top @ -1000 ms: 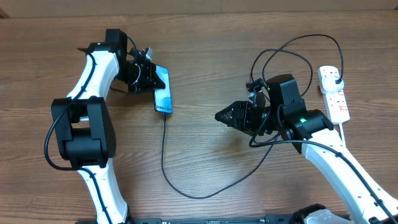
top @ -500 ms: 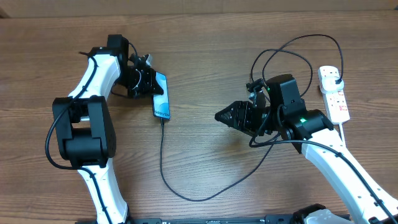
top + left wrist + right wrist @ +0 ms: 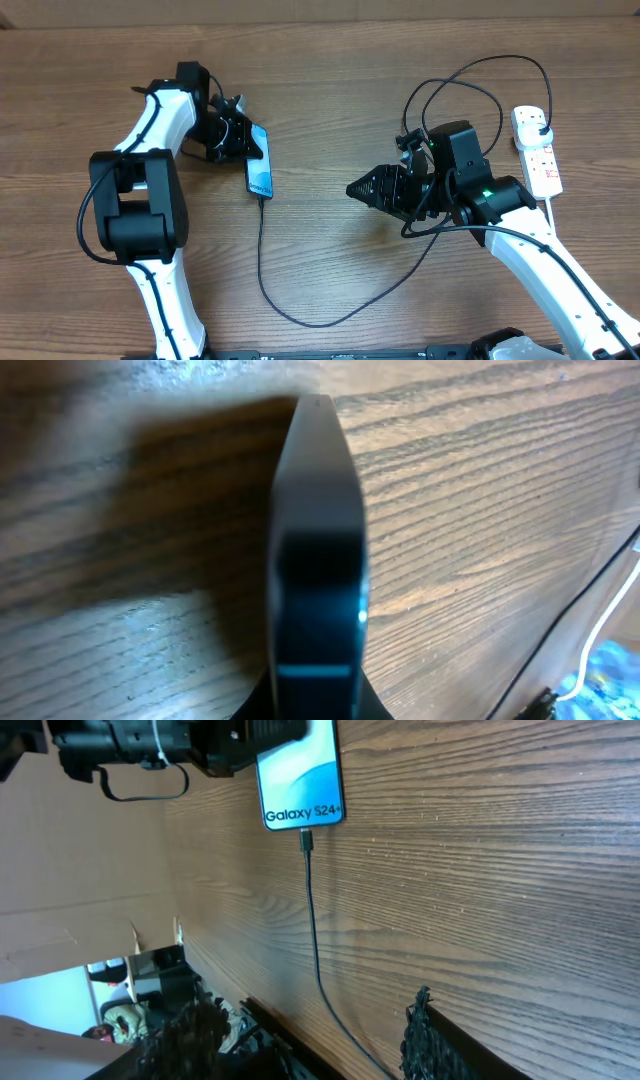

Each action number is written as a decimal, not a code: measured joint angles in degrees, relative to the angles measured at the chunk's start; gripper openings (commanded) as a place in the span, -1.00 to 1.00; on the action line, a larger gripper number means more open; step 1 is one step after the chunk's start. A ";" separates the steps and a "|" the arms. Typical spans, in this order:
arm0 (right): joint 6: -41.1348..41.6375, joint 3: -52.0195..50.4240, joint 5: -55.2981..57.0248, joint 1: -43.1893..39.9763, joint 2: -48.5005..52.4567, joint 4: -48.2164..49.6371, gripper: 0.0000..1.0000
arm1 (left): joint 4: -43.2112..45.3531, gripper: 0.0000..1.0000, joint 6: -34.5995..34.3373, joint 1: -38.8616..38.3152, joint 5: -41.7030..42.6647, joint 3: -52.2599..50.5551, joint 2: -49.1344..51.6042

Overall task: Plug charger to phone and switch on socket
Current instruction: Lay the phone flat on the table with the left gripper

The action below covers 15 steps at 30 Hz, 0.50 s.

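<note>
At left the phone (image 3: 260, 160), at far right the socket (image 3: 540, 160), the charger (image 3: 261, 240) between them, tip at phone's near end.

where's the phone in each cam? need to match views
Overhead: phone left of centre.
Left wrist: phone, likely the dark edge-on slab, centre.
Right wrist: phone top centre, text readable.
Shared landmark: charger leaving its end, in overhead and right wrist only.
</note>
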 measured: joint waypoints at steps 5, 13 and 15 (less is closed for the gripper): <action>-0.15 0.00 0.02 -0.02 0.00 -0.22 0.20 | -0.07 -0.91 0.00 0.00 0.17 0.00 0.17; -0.37 0.00 0.00 -0.02 0.00 -0.42 0.21 | -0.02 -0.78 -0.02 -0.02 -0.09 0.00 0.20; -0.39 0.00 0.02 -0.02 0.00 -0.44 0.21 | -0.02 -0.76 -0.02 -0.17 -0.52 0.00 0.20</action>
